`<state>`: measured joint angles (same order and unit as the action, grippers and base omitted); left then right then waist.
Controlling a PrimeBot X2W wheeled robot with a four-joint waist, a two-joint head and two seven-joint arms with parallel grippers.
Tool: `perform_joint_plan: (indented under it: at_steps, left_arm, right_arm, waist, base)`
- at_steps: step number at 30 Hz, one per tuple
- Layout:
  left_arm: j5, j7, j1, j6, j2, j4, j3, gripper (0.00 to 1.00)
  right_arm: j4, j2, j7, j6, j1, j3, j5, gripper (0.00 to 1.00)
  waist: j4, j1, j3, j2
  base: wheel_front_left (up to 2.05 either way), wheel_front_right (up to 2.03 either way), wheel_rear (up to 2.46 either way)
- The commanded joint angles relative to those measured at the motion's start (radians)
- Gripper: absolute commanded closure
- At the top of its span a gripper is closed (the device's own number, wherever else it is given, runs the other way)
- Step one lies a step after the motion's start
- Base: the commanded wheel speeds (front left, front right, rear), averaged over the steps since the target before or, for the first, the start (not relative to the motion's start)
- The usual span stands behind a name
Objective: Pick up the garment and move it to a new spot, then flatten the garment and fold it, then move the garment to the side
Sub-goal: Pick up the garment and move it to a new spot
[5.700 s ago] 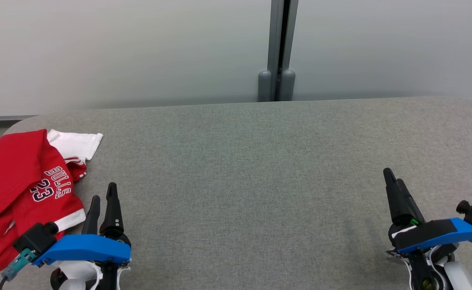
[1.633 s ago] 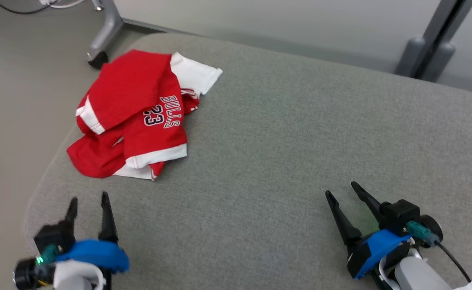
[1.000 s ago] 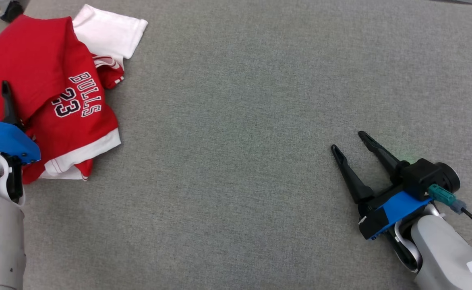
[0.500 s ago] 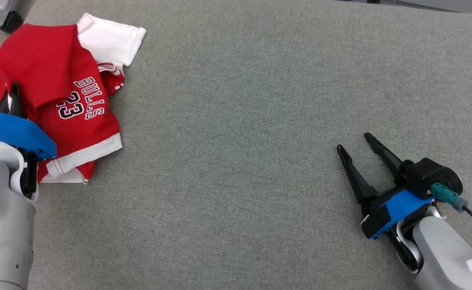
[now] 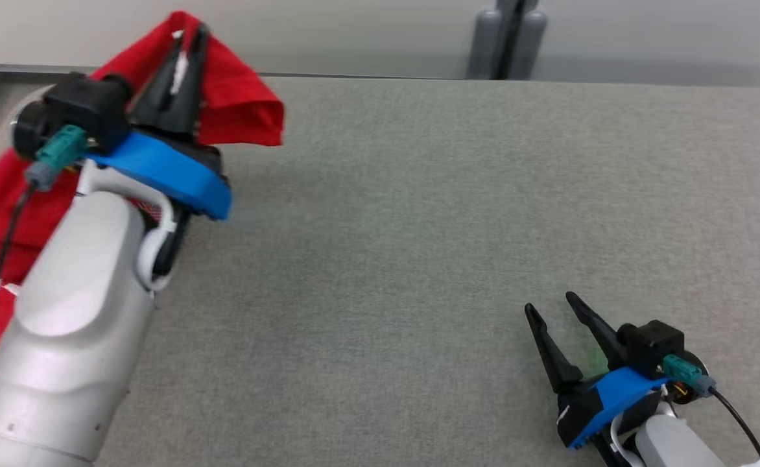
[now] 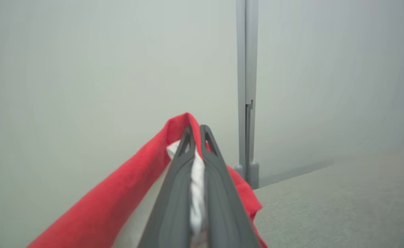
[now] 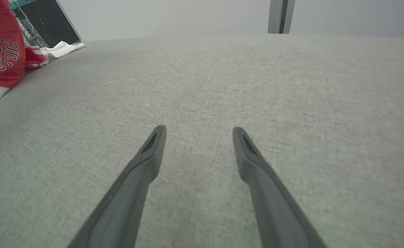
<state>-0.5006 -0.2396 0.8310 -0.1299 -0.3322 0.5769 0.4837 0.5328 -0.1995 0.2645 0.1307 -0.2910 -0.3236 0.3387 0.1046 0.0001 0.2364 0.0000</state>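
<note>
Left end effector (image 5: 187,37): clenched on a fold of the garment (image 5: 240,107). The left wrist view shows red cloth and a white strip pinched between the two fingers. The held portion is raised above the grey tabletop (image 5: 419,227) at its far left corner. Red cloth drapes over the fingertips and the rest trails down behind the pale forearm toward the left edge. In the right wrist view the lower part of the garment, with dark lettering and a white hem, hangs at the tabletop's far left. Whether it touches the surface cannot be determined.

Right end effector (image 5: 550,303): released, fingers spread with nothing between them. It sits low over the tabletop at near right, well apart from the garment.
</note>
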Motion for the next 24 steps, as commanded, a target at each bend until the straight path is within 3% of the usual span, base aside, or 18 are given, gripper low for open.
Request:
perform_joint_plan:
  at_steps: [1, 8, 11, 15, 16, 17, 18, 20, 24]
  left_arm:
    - [-0.009, -0.005, -0.001, -0.001, 0.006, -0.015, 0.018, 1.0]
    - [-0.083, -0.02, 0.022, -0.001, 0.149, -0.113, 0.191, 1.0]
    - [-0.108, -0.024, 0.012, -0.001, 0.225, -0.095, 0.245, 1.0]
    - [-0.137, -0.026, -0.043, -0.001, 0.266, -0.011, 0.32, 1.0]
    - [-0.143, -0.026, -0.052, -0.001, 0.271, 0.009, 0.331, 0.77]
    - [-0.149, -0.026, -0.062, -0.001, 0.275, 0.022, 0.337, 0.33]
    - [-0.149, -0.026, -0.08, -0.001, 0.277, 0.043, 0.345, 0.0]
    - [-0.15, -0.026, -0.119, -0.001, 0.279, 0.076, 0.351, 0.0]
    - [-0.135, -0.027, -0.188, 0.017, 0.28, 0.095, 0.265, 0.0]
  right_arm:
    - [0.004, 0.003, 0.0, 0.0, 0.017, 0.005, 0.002, 0.0]
    - [0.007, 0.024, 0.0, 0.0, 0.055, 0.039, -0.005, 0.0]
    - [0.007, 0.031, 0.0, 0.0, 0.053, 0.048, -0.005, 0.0]
    - [0.006, 0.042, 0.0, 0.0, 0.045, 0.052, -0.005, 0.0]
    - [0.005, 0.043, 0.0, 0.0, 0.043, 0.053, -0.005, 0.0]
    - [0.003, 0.045, 0.0, 0.0, 0.041, 0.056, -0.005, 0.0]
    - [0.002, 0.046, 0.0, 0.0, 0.04, 0.06, -0.004, 0.0]
    - [-0.003, 0.046, 0.0, 0.0, 0.039, 0.071, -0.004, 0.0]
    - [-0.02, 0.048, 0.0, 0.0, 0.04, 0.108, -0.013, 0.0]
  waist:
    - [-0.067, -0.0001, -0.059, 0.0]
    - [-0.195, -0.0001, -0.079, 0.0]
    - [-0.236, -0.0001, -0.076, 0.0]
    - [-0.268, -0.0001, -0.069, 0.0]
    - [-0.271, -0.0001, -0.066, 0.0]
    - [-0.272, -0.0001, -0.064, 0.0]
    - [-0.271, -0.0001, -0.062, 0.0]
    - [-0.263, -0.0001, -0.06, 0.0]
    - [-0.235, -0.0001, -0.069, 0.0]
  base:
    - [0.0, 0.0, 0.0]
    - [0.0, 0.0, 0.0]
    - [0.0, 0.0, 0.0]
    - [0.0, 0.0, 0.0]
    - [0.0, 0.0, 0.0]
    - [0.0, 0.0, 0.0]
    - [0.0, 0.0, 0.0]
    - [0.0, 0.0, 0.0]
    - [0.0, 0.0, 0.0]
